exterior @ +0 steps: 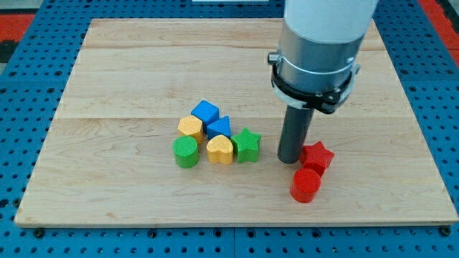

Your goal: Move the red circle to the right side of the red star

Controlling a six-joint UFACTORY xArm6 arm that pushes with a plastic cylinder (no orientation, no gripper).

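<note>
Dark upright rod, my tip (290, 160) touching red star (317, 155).

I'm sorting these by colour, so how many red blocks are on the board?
2. The red star sits right of the view's centre, just right of my tip. The red circle touches it just below, toward the view's bottom. None seems hidden behind the rod.

— Where does the red circle (306, 185) lie from the red star (317, 155)?

— Touching it, toward the view's bottom and slightly left. My tip (290, 160) stands just beside the star's left.

— And the rest?

— All left of the star: green star (247, 145) nearest, then yellow heart (221, 150), then green circle (186, 152) farthest. The blue triangle (219, 128), yellow hexagon (190, 127) and blue cube (205, 112) sit left and toward the top.
</note>
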